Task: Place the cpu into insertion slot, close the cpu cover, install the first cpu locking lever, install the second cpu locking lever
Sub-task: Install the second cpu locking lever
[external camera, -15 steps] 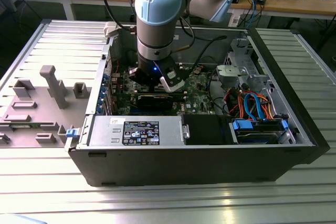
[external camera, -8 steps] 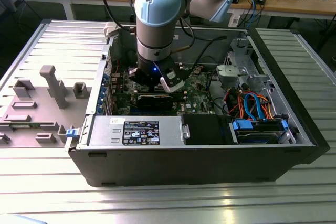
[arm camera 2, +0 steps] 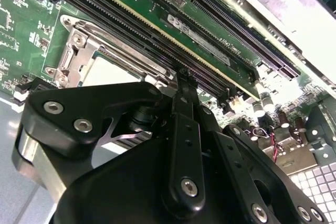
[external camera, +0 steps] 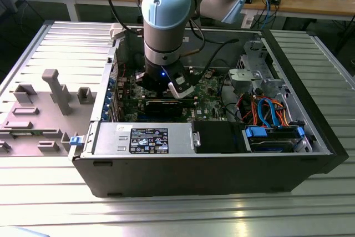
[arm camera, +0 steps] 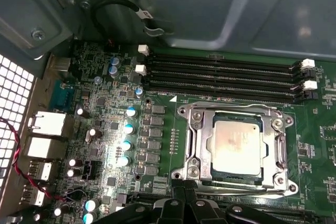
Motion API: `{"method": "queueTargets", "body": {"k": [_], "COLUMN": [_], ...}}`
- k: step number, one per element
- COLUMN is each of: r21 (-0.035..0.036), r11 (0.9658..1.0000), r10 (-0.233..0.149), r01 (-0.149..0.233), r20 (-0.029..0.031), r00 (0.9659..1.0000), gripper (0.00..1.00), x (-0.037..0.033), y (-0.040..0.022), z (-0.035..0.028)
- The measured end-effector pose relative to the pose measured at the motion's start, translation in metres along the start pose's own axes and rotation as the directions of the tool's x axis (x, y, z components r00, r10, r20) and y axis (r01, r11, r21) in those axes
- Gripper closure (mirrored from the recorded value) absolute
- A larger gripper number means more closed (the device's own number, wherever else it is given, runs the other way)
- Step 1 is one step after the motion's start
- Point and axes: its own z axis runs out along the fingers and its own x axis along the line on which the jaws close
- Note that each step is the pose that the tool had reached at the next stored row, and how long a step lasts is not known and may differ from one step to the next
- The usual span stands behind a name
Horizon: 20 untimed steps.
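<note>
In the first wrist view the cpu [arm camera: 237, 148] lies flat in the insertion slot [arm camera: 185, 113], its dull grey top showing through the window of the cpu cover [arm camera: 273, 149]. The cover lies down flat over it. Thin metal lever rods run along two opposite sides of the socket. My gripper [arm camera: 184, 195] hovers just off one edge of the socket, shut with nothing between its fingers. In the second wrist view the gripper [arm camera 2: 182, 77] points at the socket edge beside the cover [arm camera 2: 126, 51] and the cpu [arm camera 2: 105, 74]. In the exterior view the gripper [external camera: 162, 86] reaches down into the open computer case.
Long black memory slots [arm camera: 220, 77] run beside the socket. The case walls [external camera: 310, 137] enclose the board, with a power supply [external camera: 144, 137] along the front and a drive cage with orange and blue cables [external camera: 266, 109]. A grey fixture tray [external camera: 50, 92] sits on the exterior view's left.
</note>
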Motion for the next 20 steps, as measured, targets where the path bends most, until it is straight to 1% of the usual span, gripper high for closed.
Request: {"method": "queueTargets", "body": {"k": [3,5,9,12,16,19,20], "r21": [-0.0027,-0.0080,-0.0132,-0.0189,-0.0293,-0.0340,-0.0346], "r11": [1.0000,1.0000,0.9999,0.9998,0.9996,0.9994,0.9994], "r10": [0.000,0.000,0.000,0.000,-0.001,-0.001,-0.001], "r01": [0.000,0.000,0.000,0.000,0.001,0.001,0.001], "r20": [0.0003,0.0009,0.0013,0.0019,0.0030,0.0034,0.0036], "r00": [1.0000,1.0000,1.0000,1.0000,1.0000,1.0000,1.0000], "gripper": [0.89,0.89,0.89,0.89,0.89,0.89,0.89], "x": [0.0001,0.0011,0.0017,0.0018,0.0018,0.0018,0.0021], "y": [0.0003,0.0006,0.0010,0.0012,0.0013,0.0013,0.0014], "z": [0.0009,0.0015,0.0023,0.0035,0.0056,0.0069,0.0072]}}
